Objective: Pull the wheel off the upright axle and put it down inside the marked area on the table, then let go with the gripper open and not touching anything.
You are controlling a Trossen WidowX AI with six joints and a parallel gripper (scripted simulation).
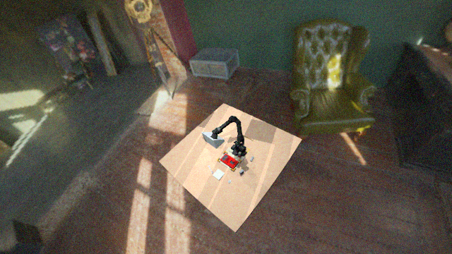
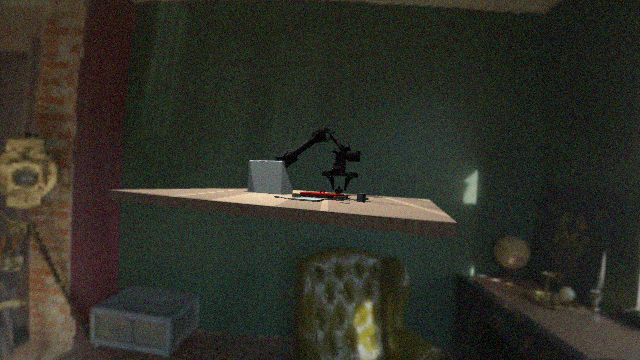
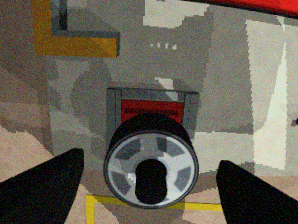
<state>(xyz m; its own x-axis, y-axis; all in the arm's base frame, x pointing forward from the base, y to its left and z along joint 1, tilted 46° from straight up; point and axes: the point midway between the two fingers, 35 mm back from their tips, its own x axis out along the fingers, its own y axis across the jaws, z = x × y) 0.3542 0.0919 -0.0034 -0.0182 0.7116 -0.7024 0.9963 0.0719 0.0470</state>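
The wheel (image 3: 176, 159) has a black tyre and a silver face, and sits on its axle over a small grey and red mount (image 3: 152, 106). In the exterior view the wheel (image 2: 339, 190) is a small dark shape low between the fingertips. The dark middle of the wheel hides how far the axle reaches. My gripper (image 3: 151, 164) (image 2: 340, 188) is open and points down, one finger on each side of the wheel with a gap at both. The marked area's yellow outline (image 3: 200, 206) shows partly, just beyond the wheel at the bottom of the wrist view.
A red part (image 1: 229, 161) (image 3: 272, 6) lies on the pale base beside the wheel. An orange corner bracket (image 3: 85, 47) stands near the wheel. A grey slanted panel (image 1: 212, 140) (image 2: 267, 176), a white flat square (image 1: 218, 174) and a dark block (image 1: 241, 171) (image 2: 361, 197) are also on the table.
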